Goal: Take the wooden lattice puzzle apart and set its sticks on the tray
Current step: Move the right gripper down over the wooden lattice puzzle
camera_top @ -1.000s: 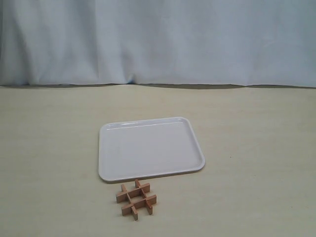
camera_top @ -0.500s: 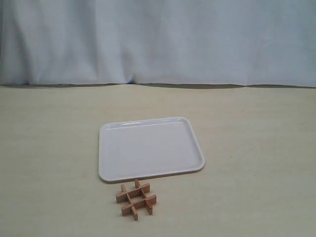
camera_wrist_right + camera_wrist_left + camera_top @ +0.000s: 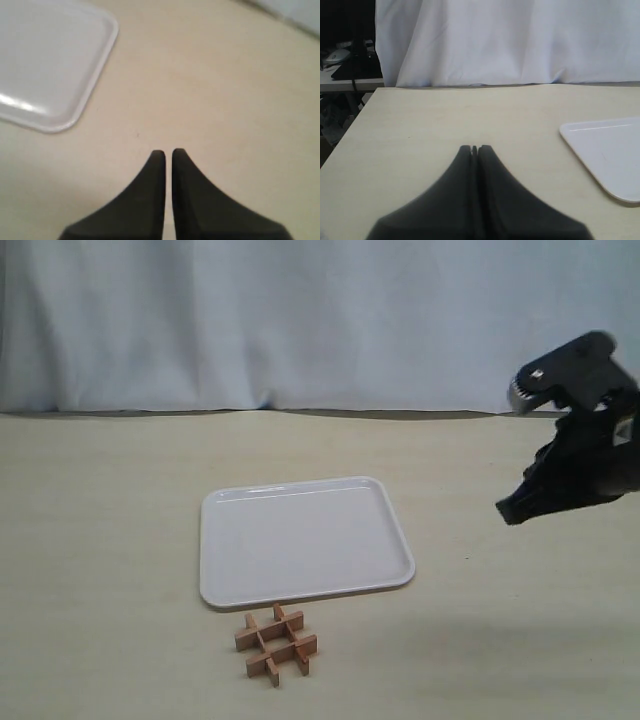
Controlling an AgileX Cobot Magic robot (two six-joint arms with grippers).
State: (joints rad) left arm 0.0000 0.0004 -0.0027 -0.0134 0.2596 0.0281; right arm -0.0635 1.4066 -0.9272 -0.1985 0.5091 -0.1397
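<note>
1. The puzzle [image 3: 276, 643] sits whole on the bench [image 3: 100, 540], right at the near edge of the tray [image 3: 300, 540]. I cannot tell whether they touch.
2. The right arm [image 3: 575, 440] hangs over the bench's right side, well apart from the puzzle. Its jaws are nearly clenched with a thin slit between, grasping nothing.
3. The left jaws show only in the wrist view. They are clenched together, empty, over bare bench.
</note>
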